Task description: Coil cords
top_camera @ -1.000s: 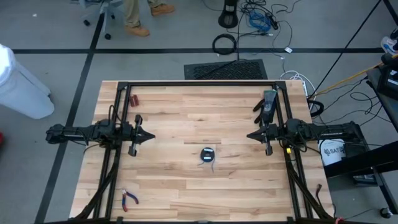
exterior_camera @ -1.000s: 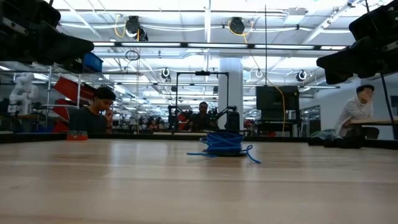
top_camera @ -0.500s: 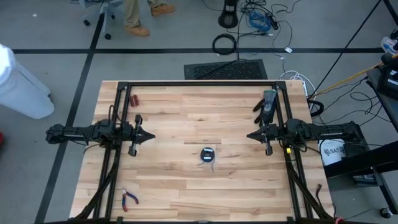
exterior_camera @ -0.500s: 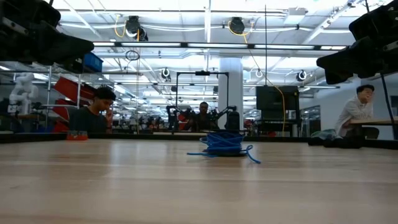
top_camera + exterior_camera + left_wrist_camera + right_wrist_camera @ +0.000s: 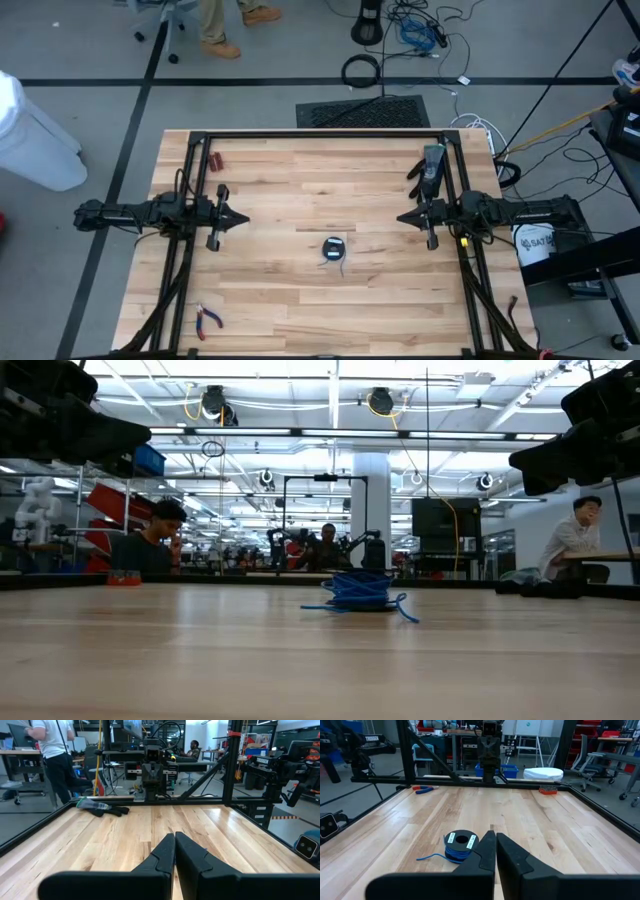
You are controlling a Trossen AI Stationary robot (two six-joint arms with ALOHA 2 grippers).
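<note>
The cord (image 5: 334, 249) is a small blue coil lying flat on the wooden table (image 5: 300, 180), a little near of the centre. A loose end trails off it (image 5: 427, 856). It also shows in the low view (image 5: 358, 590) and the right wrist view (image 5: 461, 846). My left gripper (image 5: 245, 217) hovers at the table's left side, shut, pointing level toward the right. My right gripper (image 5: 400, 217) hovers at the right side, shut, pointing level toward the left. Both stand well clear of the cord, and their shut fingers show in the wrist views (image 5: 174, 837) (image 5: 495, 836).
A black glove (image 5: 430, 168) lies at the far right of the table. Red-handled pliers (image 5: 208, 318) lie at the near left, and a small red item (image 5: 215, 160) at the far left. A black frame (image 5: 320, 134) borders the table. People sit in the room beyond.
</note>
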